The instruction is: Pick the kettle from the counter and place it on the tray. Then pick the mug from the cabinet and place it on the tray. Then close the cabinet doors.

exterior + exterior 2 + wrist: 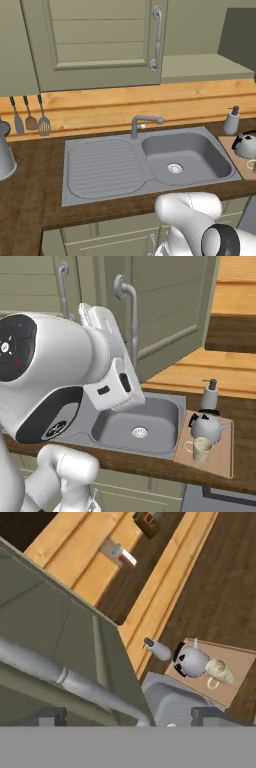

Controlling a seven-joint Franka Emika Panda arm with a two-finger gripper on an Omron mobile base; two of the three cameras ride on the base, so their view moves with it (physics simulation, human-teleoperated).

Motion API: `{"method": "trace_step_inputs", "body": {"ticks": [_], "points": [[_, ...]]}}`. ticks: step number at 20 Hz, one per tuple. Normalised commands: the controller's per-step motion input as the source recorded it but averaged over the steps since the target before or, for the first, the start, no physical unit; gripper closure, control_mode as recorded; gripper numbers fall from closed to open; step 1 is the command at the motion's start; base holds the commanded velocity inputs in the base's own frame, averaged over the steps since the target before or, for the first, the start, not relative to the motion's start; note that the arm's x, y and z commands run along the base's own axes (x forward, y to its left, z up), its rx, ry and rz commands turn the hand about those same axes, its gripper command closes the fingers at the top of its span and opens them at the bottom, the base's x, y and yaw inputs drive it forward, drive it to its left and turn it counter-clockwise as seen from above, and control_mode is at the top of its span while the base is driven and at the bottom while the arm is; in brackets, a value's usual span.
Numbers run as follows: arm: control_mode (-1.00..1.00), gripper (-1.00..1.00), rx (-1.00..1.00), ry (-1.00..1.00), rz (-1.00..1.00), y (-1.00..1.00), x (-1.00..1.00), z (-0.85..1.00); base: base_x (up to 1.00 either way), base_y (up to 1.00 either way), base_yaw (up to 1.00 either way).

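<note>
Kettle and mug are on the tray, so the doors are what's left. The cabinet door [60, 637] fills the left of the hand view, its silver bar handle [75, 682] slanting from left edge to bottom centre, right at the hand [127, 717]. Fingers spread wide, gripping nothing. Kettle [206, 426] and mug [199, 449] sit lower right on the tray [220, 461].

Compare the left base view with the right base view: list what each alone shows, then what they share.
Left base alone: three utensils hanging on the backsplash and a grey cone-shaped vessel at the left edge. Right base alone: the whole tray with the mug standing in front of the kettle. Shared: sink, pump bottle, kettle and the cabinet door handle.
</note>
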Motion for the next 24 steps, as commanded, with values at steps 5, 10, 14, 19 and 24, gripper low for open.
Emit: {"method": "trace_step_inputs", "body": {"ticks": [5,10,14,19,24], "points": [[-1.0,-1.0,-0.03,0.18,0.18,0.63,0.84,-0.44,0.0,0.0,0.0],[-1.0,-1.0,-0.03,0.07,0.17,0.5,0.99,-0.46,0.0,0.0,0.0],[-1.0,-1.0,-0.01,-0.06,0.18,0.38,0.91,-0.38,0.0,0.0,0.0],[-1.0,-1.0,0.0,-0.13,0.17,0.25,0.88,-0.17,0.0,0.0,0.0],[-1.0,-1.0,0.0,-0.03,0.17,0.23,0.89,-0.04,0.0,0.0,0.0]]}}
